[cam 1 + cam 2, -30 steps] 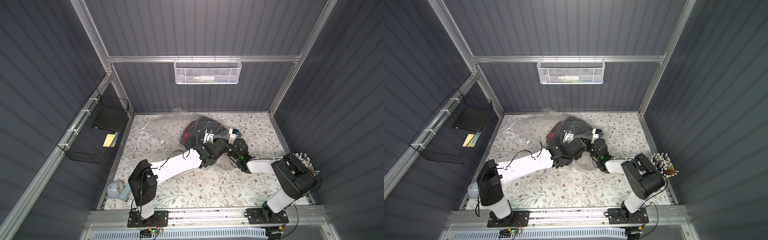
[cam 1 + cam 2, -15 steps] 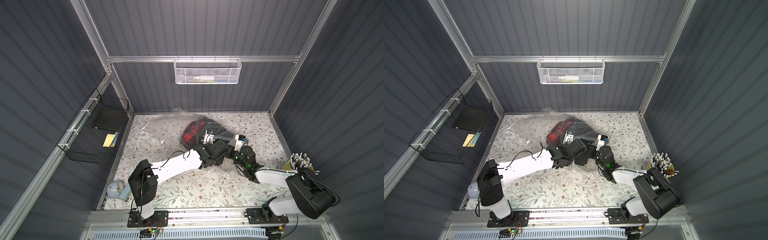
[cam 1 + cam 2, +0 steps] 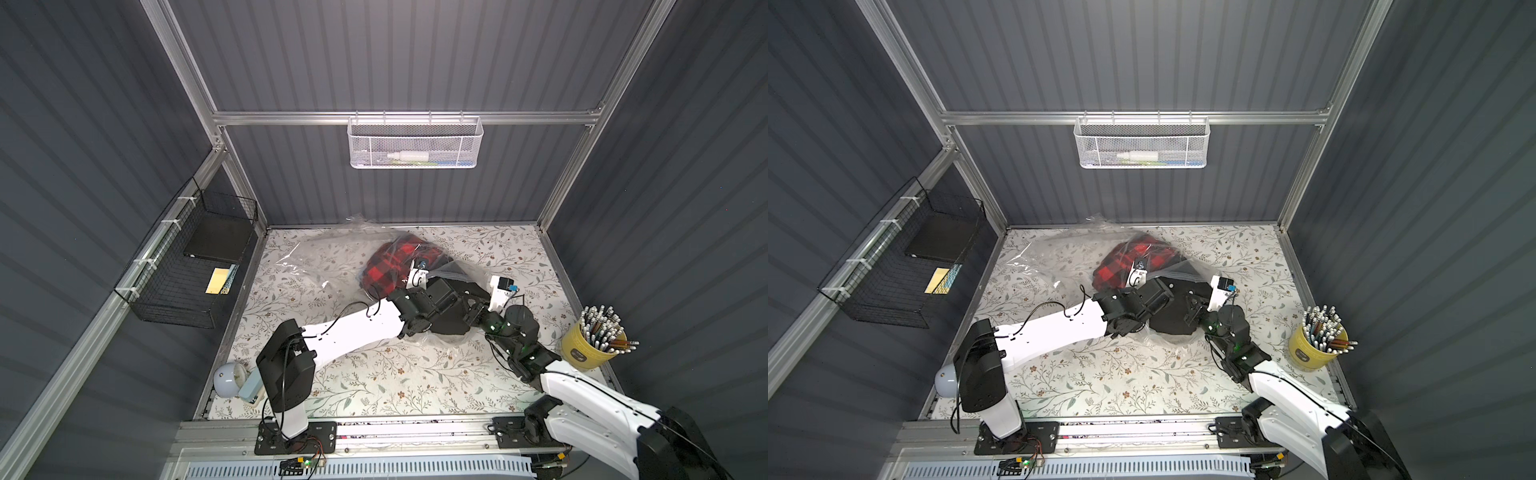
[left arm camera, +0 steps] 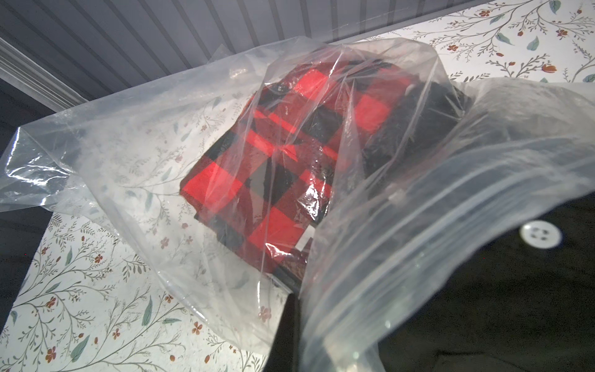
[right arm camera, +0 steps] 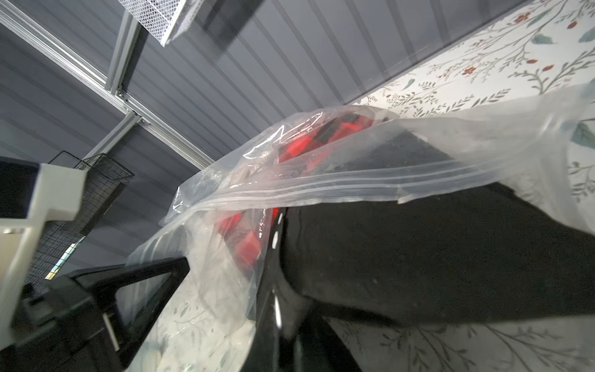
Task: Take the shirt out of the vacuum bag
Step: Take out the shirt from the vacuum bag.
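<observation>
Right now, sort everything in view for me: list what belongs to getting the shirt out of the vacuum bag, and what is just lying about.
Belongs to the job: vacuum bag; black shirt, partly out of its mouth; red plaid cloth inside it.

Just lying about: yellow pencil cup; white mesh basket; black wire basket; white dome by the left arm's base.

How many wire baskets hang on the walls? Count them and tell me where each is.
2. A white mesh basket hangs from the rail on the back wall; a black wire basket hangs on the left wall. No other shows in any view.
</observation>
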You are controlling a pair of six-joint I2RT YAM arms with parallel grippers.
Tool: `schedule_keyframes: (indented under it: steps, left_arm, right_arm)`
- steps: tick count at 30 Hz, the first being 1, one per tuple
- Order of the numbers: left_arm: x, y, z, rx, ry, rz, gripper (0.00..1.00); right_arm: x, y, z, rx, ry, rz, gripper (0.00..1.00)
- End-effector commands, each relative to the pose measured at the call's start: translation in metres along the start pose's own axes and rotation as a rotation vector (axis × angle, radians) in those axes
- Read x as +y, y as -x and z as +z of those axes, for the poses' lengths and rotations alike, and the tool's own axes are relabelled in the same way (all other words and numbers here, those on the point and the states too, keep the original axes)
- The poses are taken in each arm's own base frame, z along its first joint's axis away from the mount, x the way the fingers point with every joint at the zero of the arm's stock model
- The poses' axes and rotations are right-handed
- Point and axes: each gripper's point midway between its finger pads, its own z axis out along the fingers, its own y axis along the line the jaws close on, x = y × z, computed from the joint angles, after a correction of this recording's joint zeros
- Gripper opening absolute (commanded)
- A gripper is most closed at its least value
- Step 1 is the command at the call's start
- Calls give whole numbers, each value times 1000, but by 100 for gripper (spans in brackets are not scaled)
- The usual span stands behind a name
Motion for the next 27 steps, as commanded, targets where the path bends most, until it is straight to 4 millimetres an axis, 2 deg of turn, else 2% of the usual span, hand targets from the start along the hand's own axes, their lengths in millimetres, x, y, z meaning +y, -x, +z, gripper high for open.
schedule_keyframes:
  steps: [1,6,11,14,18,22,25,27]
  left_arm:
    - [8,-2,0,5,15,2,0]
    - [10,-2,2,6,24,5,0]
    - [14,-4,4,10,32,6,0]
    - [16,-5,5,11,38,7,0]
    - [23,-6,5,8,55,9,0]
    - [33,-9,5,11,73,6,0]
    - [43,-13,6,17,98,0,0]
    - [48,-14,6,20,109,-3,0]
  right_arm:
    - [16,23,-11,-44,8,-38,0]
    - [39,57,-35,-114,29,-55,0]
    - [55,108,-68,-293,2,-86,0]
    - [63,131,-79,-324,-49,-111,0]
    - [73,158,-88,-372,-91,-139,0]
    - [81,184,-87,-404,-113,-165,0]
    - [78,206,-83,-419,-119,-145,0]
    - [69,222,-82,-437,-123,-108,0]
